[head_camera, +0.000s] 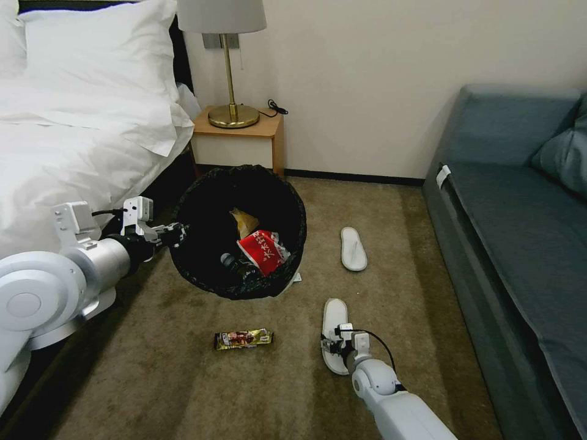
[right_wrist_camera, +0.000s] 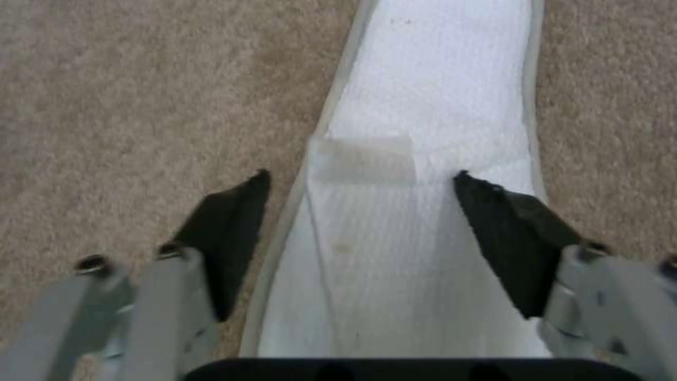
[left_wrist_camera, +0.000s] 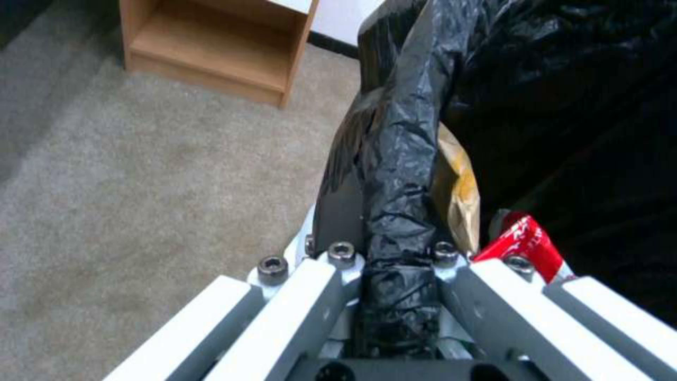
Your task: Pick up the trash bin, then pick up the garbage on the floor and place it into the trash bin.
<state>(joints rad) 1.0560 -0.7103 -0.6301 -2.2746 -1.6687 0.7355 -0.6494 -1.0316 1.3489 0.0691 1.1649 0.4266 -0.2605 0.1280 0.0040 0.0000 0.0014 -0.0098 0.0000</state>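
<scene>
My left hand (head_camera: 174, 234) is clamped on the rim of the trash bin (head_camera: 202, 208), its fingers (left_wrist_camera: 338, 211) pinching the black bag folded over the edge. I hold the bin off the carpet (head_camera: 183, 379) in front of the nightstand (head_camera: 241, 143), tilted so its mouth faces me. Inside it lie a red snack wrapper (head_camera: 262, 250), a brown paper bag (head_camera: 243, 221) and a dark bottle (head_camera: 235, 266). The left wrist view shows the bag's crinkled fold (left_wrist_camera: 402, 174) running between my fingers, with the brown paper (left_wrist_camera: 458, 196) and the red wrapper (left_wrist_camera: 525, 241) just past it.

My right hand (head_camera: 333, 346) is down at the carpet, open, over the near white slipper (head_camera: 333, 318). In the right wrist view one dark fingertip (right_wrist_camera: 229, 233) stands over the carpet just beside the slipper's edge and the other (right_wrist_camera: 504, 233) over the slipper (right_wrist_camera: 416, 159) itself; whether they touch it I cannot tell.

A second white slipper (head_camera: 353, 247) lies farther off, between the bin and the grey sofa (head_camera: 520, 232). A gold snack wrapper (head_camera: 243, 338) lies flat on the carpet below the bin, well apart from my right hand. The bed (head_camera: 73, 140) stands to my left.
</scene>
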